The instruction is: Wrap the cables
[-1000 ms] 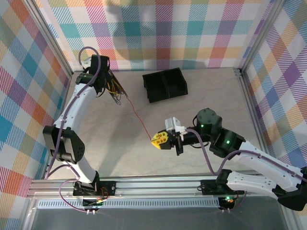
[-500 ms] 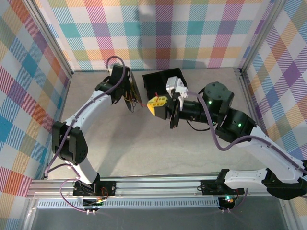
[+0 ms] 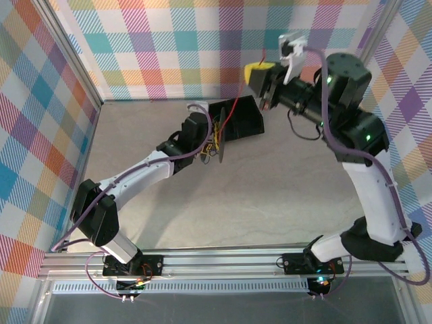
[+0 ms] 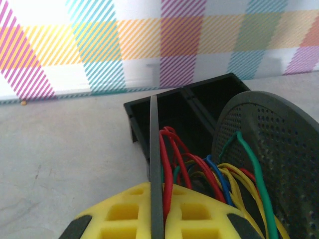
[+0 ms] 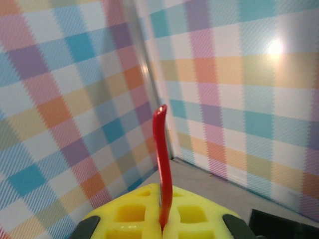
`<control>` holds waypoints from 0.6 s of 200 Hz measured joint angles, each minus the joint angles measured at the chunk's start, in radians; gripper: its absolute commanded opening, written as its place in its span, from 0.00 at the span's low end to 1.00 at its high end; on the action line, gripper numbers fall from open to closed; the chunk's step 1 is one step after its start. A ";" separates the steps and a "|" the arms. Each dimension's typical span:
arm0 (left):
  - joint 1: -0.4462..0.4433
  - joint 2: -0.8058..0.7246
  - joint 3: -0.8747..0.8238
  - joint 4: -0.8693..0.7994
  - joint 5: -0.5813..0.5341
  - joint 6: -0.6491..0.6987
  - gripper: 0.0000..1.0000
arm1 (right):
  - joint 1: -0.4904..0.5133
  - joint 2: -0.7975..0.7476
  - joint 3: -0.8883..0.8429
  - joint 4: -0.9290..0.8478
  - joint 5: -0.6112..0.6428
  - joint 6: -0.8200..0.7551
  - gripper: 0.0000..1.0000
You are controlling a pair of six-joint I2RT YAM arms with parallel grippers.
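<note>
At left gripper (image 4: 155,214): clamped shut on thin flange of black spool (image 4: 269,139), well above table (image 3: 270,202), just in front of black bin (image 4: 199,99). Between spool flanges: cables (image 4: 199,172) in red, yellow, blue and green, bunched in loose loops. At right gripper (image 5: 162,221): pinched together on single red cable (image 5: 160,149), raised high near checked back wall (image 3: 202,47). From spool up toward right gripper: red strand crossing above bin.
</note>
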 measured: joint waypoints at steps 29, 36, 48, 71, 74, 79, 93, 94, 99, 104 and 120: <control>-0.087 -0.012 -0.047 0.073 -0.043 0.074 0.00 | -0.194 0.109 0.143 -0.060 -0.086 0.106 0.00; -0.110 -0.016 -0.060 0.089 -0.050 0.089 0.00 | -0.235 0.129 0.159 -0.061 -0.109 0.133 0.00; -0.154 -0.027 -0.087 0.112 -0.061 0.117 0.00 | -0.304 0.164 0.180 -0.066 -0.138 0.179 0.00; -0.227 -0.052 -0.130 0.132 -0.071 0.158 0.00 | -0.391 0.220 0.190 -0.070 -0.154 0.249 0.00; -0.235 -0.055 -0.134 0.132 -0.071 0.161 0.00 | -0.397 0.226 0.190 -0.071 -0.151 0.256 0.00; -0.249 -0.059 -0.141 0.131 -0.072 0.167 0.00 | -0.404 0.237 0.191 -0.073 -0.143 0.267 0.00; -0.284 -0.073 -0.157 0.126 -0.069 0.178 0.00 | -0.417 0.262 0.196 -0.091 -0.102 0.290 0.00; -0.285 -0.074 -0.158 0.125 -0.069 0.178 0.00 | -0.417 0.264 0.196 -0.092 -0.100 0.291 0.00; -0.296 -0.080 -0.163 0.121 -0.067 0.181 0.00 | -0.420 0.273 0.198 -0.101 -0.085 0.297 0.00; -0.306 -0.086 -0.167 0.117 -0.063 0.182 0.00 | -0.422 0.282 0.201 -0.108 -0.069 0.300 0.00; -0.325 -0.108 -0.178 0.101 -0.041 0.181 0.00 | -0.430 0.309 0.207 -0.126 -0.024 0.307 0.00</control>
